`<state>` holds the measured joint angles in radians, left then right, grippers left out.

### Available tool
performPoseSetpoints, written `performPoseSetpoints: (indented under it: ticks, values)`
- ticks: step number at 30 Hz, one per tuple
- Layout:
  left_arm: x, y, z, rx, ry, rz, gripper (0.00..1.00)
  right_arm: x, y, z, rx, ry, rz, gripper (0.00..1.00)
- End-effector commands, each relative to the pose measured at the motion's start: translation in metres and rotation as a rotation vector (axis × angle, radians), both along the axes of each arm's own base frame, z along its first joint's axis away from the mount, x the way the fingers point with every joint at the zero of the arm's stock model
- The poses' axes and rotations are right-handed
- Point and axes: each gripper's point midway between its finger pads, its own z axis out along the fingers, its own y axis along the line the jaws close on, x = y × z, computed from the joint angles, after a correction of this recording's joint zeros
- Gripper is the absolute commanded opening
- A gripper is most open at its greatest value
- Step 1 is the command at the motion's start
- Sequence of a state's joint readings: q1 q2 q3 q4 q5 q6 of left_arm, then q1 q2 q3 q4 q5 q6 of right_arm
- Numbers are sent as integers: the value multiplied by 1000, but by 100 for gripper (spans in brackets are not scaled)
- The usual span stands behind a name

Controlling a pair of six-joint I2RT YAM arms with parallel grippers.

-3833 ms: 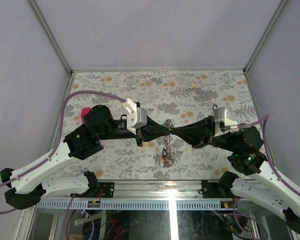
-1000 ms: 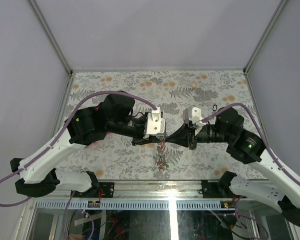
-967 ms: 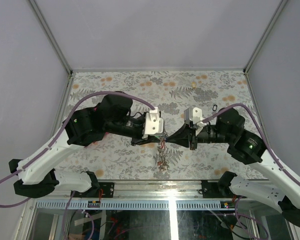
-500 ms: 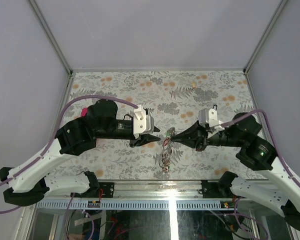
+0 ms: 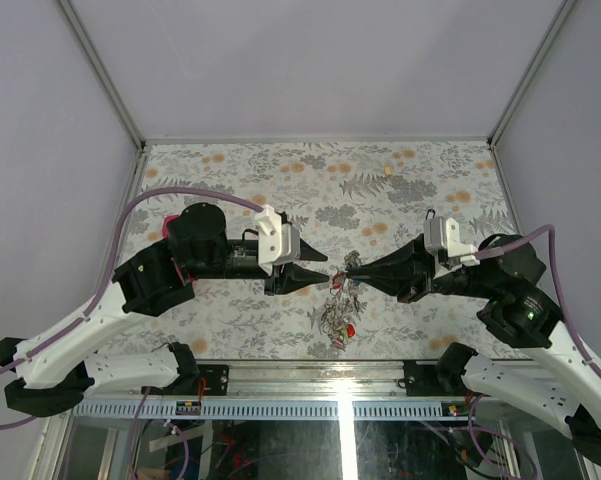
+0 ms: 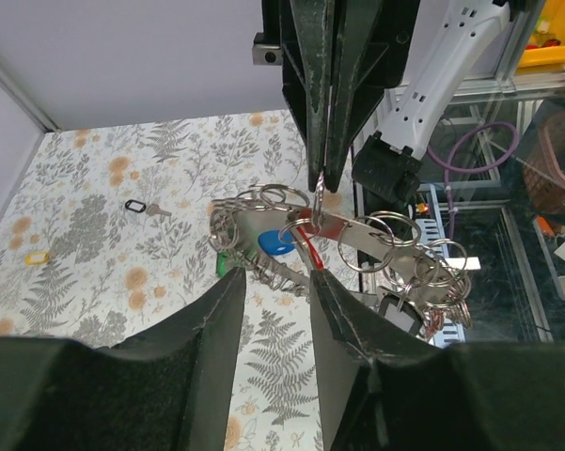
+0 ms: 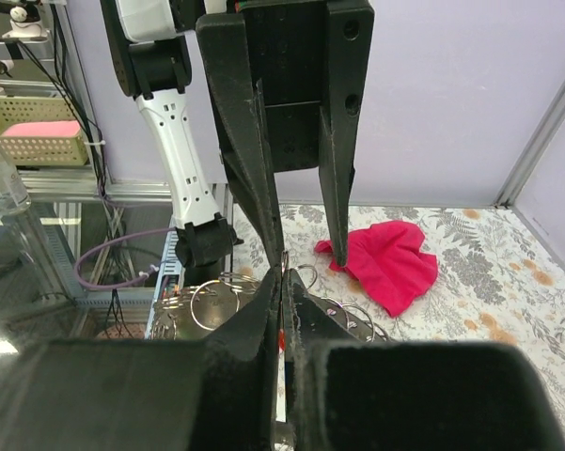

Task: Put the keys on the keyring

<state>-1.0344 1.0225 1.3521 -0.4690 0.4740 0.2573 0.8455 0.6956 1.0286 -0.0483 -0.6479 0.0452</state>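
Observation:
The keyring (image 5: pixel 342 290) hangs off the table from my right gripper (image 5: pixel 349 266), which is shut on its thin wire. The bunch of keys (image 5: pixel 336 318) dangles below it, with a red tag at the bottom. In the left wrist view the keyring (image 6: pixel 357 228) carries small split rings plus blue, red and green tags, and the right gripper (image 6: pixel 321 178) pinches it from above. My left gripper (image 5: pixel 323 276) sits just left of the ring, open, with nothing between its fingers (image 6: pixel 227 310). In the right wrist view the right gripper (image 7: pixel 283 277) is shut and the left gripper (image 7: pixel 307 258) faces it, fingers apart.
A loose key with a black tag (image 5: pixel 430 213) lies on the floral table at the right, also in the left wrist view as a black-tagged key (image 6: pixel 146 207). A cream tag (image 5: pixel 391 170) lies far back. The magenta cloth (image 7: pixel 385 258) lies behind the left arm.
The left gripper has opened and drawn back to the left, away from the ring. The right gripper has barely moved, still holding the keyring, and the bunch now hangs from it alone.

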Motion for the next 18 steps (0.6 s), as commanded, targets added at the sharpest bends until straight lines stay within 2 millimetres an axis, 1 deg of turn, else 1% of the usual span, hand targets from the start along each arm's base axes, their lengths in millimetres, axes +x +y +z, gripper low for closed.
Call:
performPoseSetpoints:
  ticks: [1, 12, 18]
  values:
    - [-9, -7, 21, -99, -10, -55, 35, -5, -4, 36, 123, -78, 5, 0]
    - [-16, -14, 17, -123, 26, -109, 37, -4, -2, 37, 129, -73, 3, 0]
    - [-12, -13, 28, -173, 18, -78, 37, -4, -2, 35, 123, -71, 9, 0]
